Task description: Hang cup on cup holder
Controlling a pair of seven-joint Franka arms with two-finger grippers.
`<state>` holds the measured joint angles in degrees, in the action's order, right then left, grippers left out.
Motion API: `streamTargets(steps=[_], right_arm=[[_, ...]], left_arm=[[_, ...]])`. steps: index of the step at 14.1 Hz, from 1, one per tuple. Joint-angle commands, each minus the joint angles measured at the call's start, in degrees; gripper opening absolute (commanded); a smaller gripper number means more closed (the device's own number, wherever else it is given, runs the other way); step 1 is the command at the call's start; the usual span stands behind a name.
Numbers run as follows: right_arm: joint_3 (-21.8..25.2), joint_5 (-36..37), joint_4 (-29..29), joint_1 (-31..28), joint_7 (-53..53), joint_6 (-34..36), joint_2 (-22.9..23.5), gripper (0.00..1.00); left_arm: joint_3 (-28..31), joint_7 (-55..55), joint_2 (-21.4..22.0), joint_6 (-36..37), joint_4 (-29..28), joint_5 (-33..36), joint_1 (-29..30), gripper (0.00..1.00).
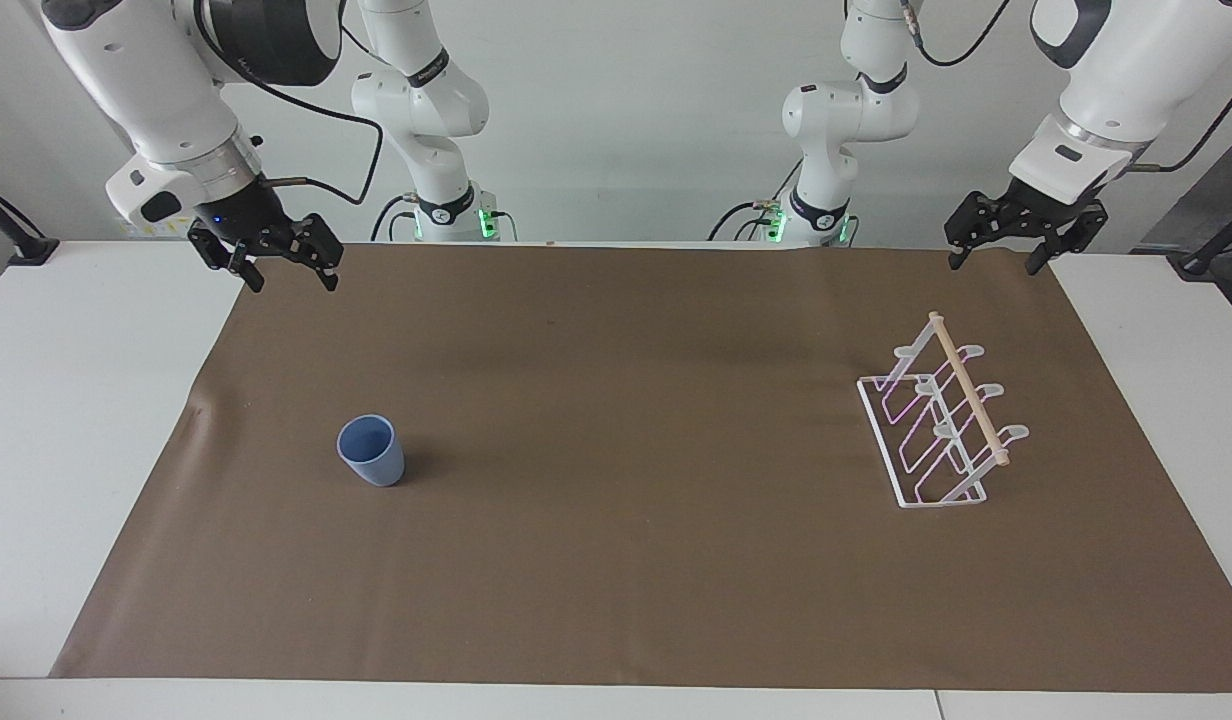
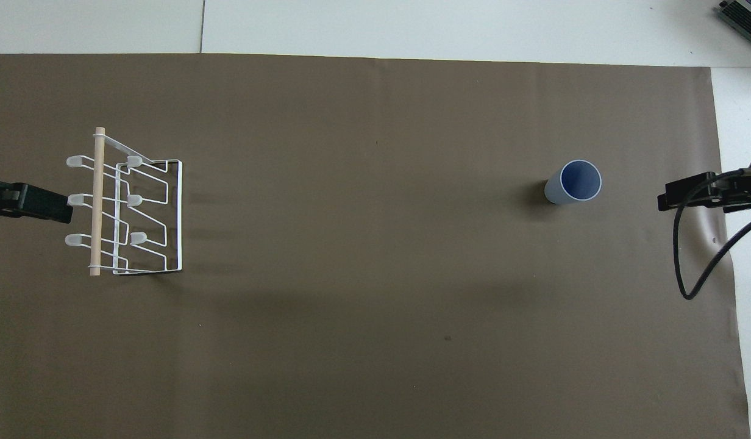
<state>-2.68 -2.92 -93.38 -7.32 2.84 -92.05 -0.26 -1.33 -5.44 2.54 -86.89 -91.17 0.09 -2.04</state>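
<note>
The light-blue cup stands upright, mouth up, on the brown mat toward the right arm's end; it also shows in the overhead view. The white wire cup holder with its wooden dowel stands toward the left arm's end, with no cup on it. My right gripper hangs open and empty above the mat's edge, apart from the cup. My left gripper hangs open and empty above the mat's edge, beside the holder. Both arms wait.
The brown mat covers most of the white table. A black cable loops down from the right arm. A grey device sits at the table's corner farthest from the robots, at the right arm's end.
</note>
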Motion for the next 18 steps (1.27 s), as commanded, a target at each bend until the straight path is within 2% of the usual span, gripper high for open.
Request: streamTargets(steps=[1,8,13,16,18], right_arm=[[-0.57,1.08,-1.19,-0.77,0.42,-0.06,-1.06,1.00],[-0.48,1.25,-1.80,-1.91,0.42,-1.73,-1.15,1.00],[-0.48,1.25,-8.99,-3.67,5.24,-15.76,-1.50,1.00],[-0.48,1.25,-14.71,-2.88,4.81,-23.68,0.16,1.00],[-0.57,1.25,-16.83,-2.79,4.63,-28.51,2.87,1.00]], left_arm=[[0.01,0.52,1.42,-0.04,-1.55,-0.27,0.19,1.00],[0.01,0.52,1.42,-0.04,-1.46,-0.36,0.19,1.00],[0.01,0.52,1.42,-0.04,-1.55,-0.36,0.19,1.00],[0.01,0.52,1.42,-0.04,-1.55,-0.27,0.19,1.00],[0.01,0.52,1.42,-0.04,-1.55,-0.36,0.19,1.00]])
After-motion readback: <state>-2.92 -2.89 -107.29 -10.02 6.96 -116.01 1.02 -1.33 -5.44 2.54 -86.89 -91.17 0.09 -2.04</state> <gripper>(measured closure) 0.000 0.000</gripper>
